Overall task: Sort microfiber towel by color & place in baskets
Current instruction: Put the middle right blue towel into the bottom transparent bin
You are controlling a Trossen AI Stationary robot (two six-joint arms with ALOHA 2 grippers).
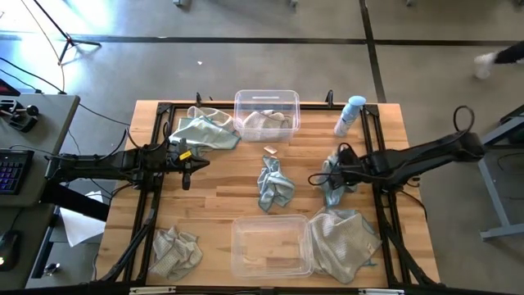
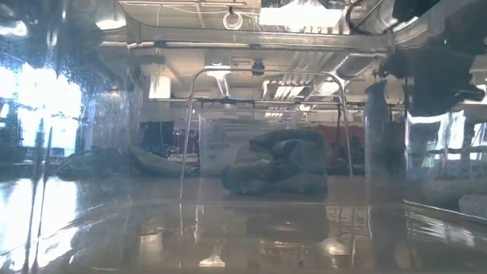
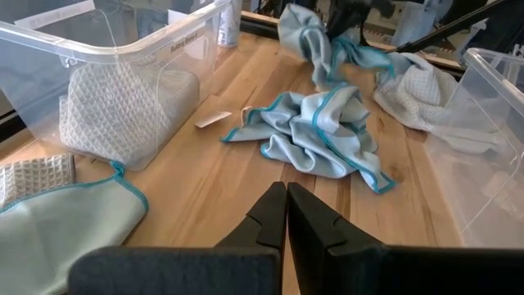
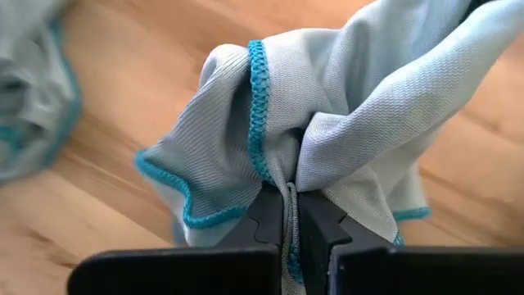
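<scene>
A grey workshop floor surrounds the wooden table (image 1: 246,176), which carries a black metal frame (image 1: 155,111) along its edges. The right gripper (image 4: 288,215) sits over the right-centre of the table with its fingers pinched tight on a fold of a teal-edged blue towel (image 4: 344,106), the cloth bunched up around and ahead of the fingertips. Just beside that gripper, toward the table's middle, a second blue towel (image 1: 274,183) lies crumpled on the wood. Nearer the table's front edge from the right gripper rests a pale grey towel (image 1: 344,238), touching the empty clear basket (image 1: 270,244) beside it. Behind the gripper stands a blue-capped spray bottle (image 1: 350,115).

The left gripper (image 3: 286,215) hovers over the left side of the table, its fingers closed together with nothing between them. Ahead of it lies the crumpled blue towel; beside it sits the far clear basket (image 1: 266,115) holding a beige waffle towel (image 3: 123,111). Another blue towel (image 1: 205,129) lies just by this gripper, and a grey towel (image 1: 174,250) lies well apart at the front-left corner.
</scene>
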